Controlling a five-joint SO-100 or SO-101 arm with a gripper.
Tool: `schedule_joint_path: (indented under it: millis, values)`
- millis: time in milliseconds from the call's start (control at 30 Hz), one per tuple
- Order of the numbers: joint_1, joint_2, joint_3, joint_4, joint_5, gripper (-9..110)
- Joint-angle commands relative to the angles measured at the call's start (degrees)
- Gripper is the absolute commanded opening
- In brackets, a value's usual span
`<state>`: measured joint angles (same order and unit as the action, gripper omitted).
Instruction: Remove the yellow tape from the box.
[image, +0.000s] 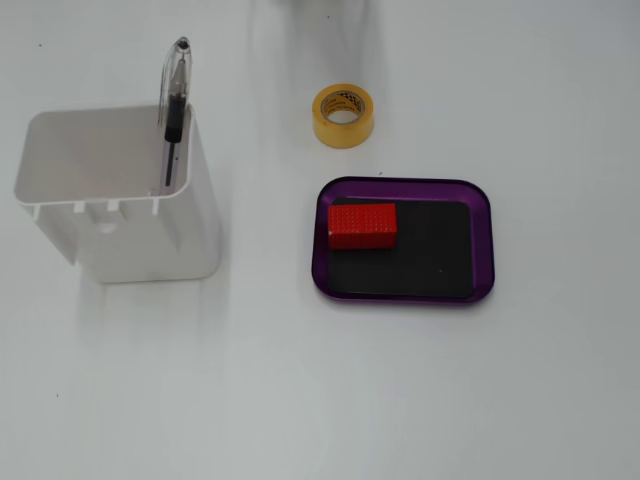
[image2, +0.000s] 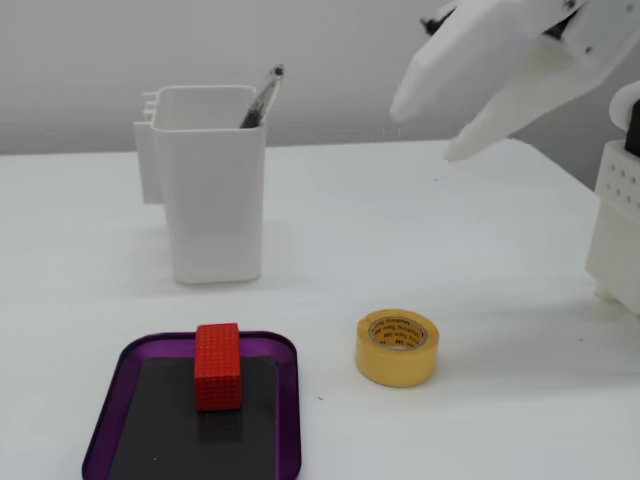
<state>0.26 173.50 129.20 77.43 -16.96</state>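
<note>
Only a fixed view shows the gripper (image2: 432, 128), jaws parted, empty.

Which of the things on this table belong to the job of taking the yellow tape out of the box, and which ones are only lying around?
Belong to the job:
- yellow tape, flat on the table outside the box
- box, purple-rimmed
- end effector, open, raised above the table

Only lying around:
- red block, in the box
- white container
- pen, standing in the container

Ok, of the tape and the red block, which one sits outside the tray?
The yellow tape, lying flat on the bare table; the red block stands inside the purple tray.
</note>
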Motion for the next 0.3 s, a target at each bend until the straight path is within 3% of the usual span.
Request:
schedule_joint_path:
  millis: [0,100,267]
  values:
    - [0.62,14.94,7.91,0.79,0.26,17]
    - [2.72,24.96,19.16,0.97,0.26,17]
    - [4.66,21.88,24.26,-0.09,2.55,17]
